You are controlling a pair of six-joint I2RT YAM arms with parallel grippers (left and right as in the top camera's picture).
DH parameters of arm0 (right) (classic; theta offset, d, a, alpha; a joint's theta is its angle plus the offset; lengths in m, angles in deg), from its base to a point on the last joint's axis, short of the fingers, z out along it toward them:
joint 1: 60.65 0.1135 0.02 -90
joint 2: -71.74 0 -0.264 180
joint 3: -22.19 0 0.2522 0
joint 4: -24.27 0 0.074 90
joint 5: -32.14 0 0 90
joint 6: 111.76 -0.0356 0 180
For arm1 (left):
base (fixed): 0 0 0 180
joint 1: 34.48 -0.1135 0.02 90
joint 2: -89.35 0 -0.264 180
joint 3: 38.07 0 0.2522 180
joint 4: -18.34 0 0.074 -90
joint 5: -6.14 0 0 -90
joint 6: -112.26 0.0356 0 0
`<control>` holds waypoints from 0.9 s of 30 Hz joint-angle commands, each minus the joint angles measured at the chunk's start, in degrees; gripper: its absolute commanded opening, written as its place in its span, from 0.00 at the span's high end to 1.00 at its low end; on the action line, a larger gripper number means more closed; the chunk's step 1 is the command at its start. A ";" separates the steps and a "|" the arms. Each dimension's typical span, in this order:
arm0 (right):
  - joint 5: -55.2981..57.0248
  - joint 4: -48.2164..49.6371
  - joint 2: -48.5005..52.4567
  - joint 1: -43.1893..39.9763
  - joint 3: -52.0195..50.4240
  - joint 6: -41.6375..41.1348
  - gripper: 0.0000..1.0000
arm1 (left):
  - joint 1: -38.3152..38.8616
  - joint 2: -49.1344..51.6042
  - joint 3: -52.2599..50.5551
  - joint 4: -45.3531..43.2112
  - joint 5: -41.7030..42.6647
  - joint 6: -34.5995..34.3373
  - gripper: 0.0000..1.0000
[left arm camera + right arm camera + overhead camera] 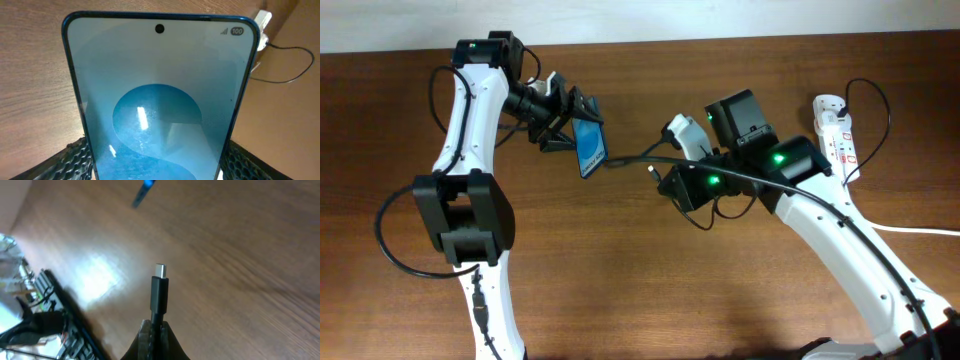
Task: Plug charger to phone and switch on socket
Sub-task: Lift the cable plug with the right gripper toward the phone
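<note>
My left gripper (568, 128) is shut on the phone (590, 148) and holds it above the table, tilted, with its blue screen showing. In the left wrist view the phone (160, 95) fills the frame between the black finger pads (155, 162). My right gripper (667, 182) is shut on the charger's black plug (651, 171), a short way right of the phone. In the right wrist view the plug (160, 287) sticks up from the shut jaws (154, 330), metal tip free, and the phone (145, 190) shows far off, blurred. The white socket (835, 135) lies at the far right.
The thin black charger cable (875, 110) loops round the socket, which also shows at the top right of the left wrist view (262, 22). The socket's thick white cord (920, 230) runs off right. Both arms' bodies are to either side of the table's middle.
</note>
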 commanded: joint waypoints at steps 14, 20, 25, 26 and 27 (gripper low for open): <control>11.65 4.48 7.10 0.24 -0.13 -17.66 0.96 | 0.83 -0.04 1.25 -0.50 1.09 -9.64 1.00; 21.46 4.55 7.28 0.24 -0.13 -24.74 0.92 | 0.83 -0.04 1.25 -0.52 -0.20 -10.49 1.00; 22.23 5.97 7.32 0.24 -0.13 -24.72 0.51 | 0.94 -0.04 1.25 -0.52 -0.42 -10.49 1.00; 22.23 6.10 7.32 0.24 -0.13 -24.72 0.50 | 1.01 -0.02 1.25 -0.52 -0.42 -10.49 1.00; 22.25 6.19 7.32 0.24 -0.13 -24.72 0.43 | 1.01 -0.04 1.25 -0.52 -0.42 -10.49 1.00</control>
